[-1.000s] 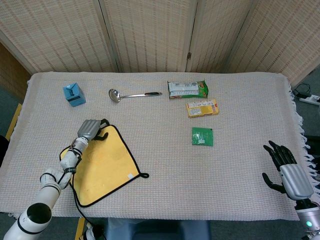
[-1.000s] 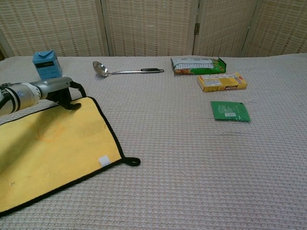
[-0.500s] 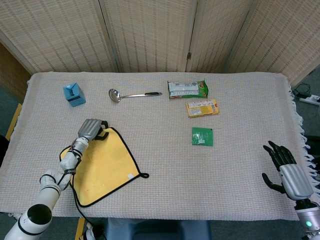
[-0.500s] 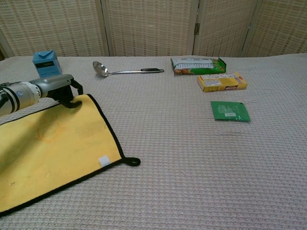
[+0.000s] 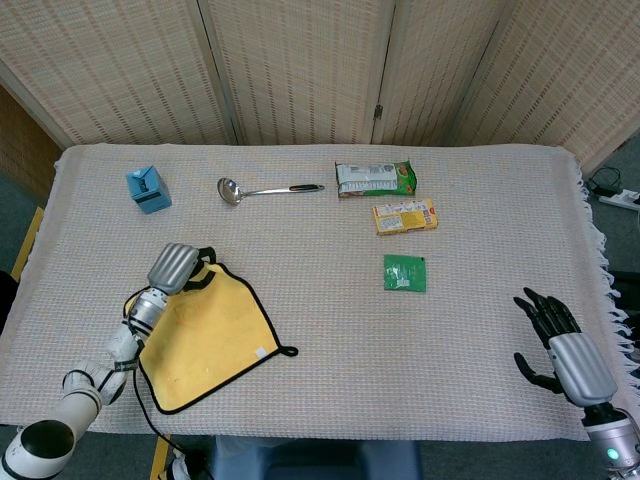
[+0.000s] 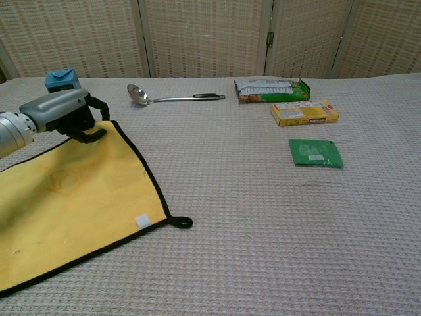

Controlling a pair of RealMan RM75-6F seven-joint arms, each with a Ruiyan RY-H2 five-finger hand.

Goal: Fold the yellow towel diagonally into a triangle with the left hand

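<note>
The yellow towel (image 5: 205, 335) (image 6: 72, 197) with black trim lies spread at the table's front left, with a small white tag and a black loop at its right corner. My left hand (image 5: 175, 268) (image 6: 62, 112) grips the towel's far corner and holds it lifted a little off the table. My right hand (image 5: 555, 340) hovers near the front right edge, fingers spread, holding nothing; the chest view does not show it.
A blue carton (image 5: 148, 189) (image 6: 60, 79) stands at the back left. A metal ladle (image 5: 268, 189) (image 6: 172, 97) lies beyond the towel. A green-and-white packet (image 5: 375, 179), a yellow box (image 5: 405, 216) and a flat green packet (image 5: 405, 273) lie right of centre.
My left hand has closed on the towel's far corner and raised it, drawing back slightly toward the front left. My right hand has shifted a little leftward.
</note>
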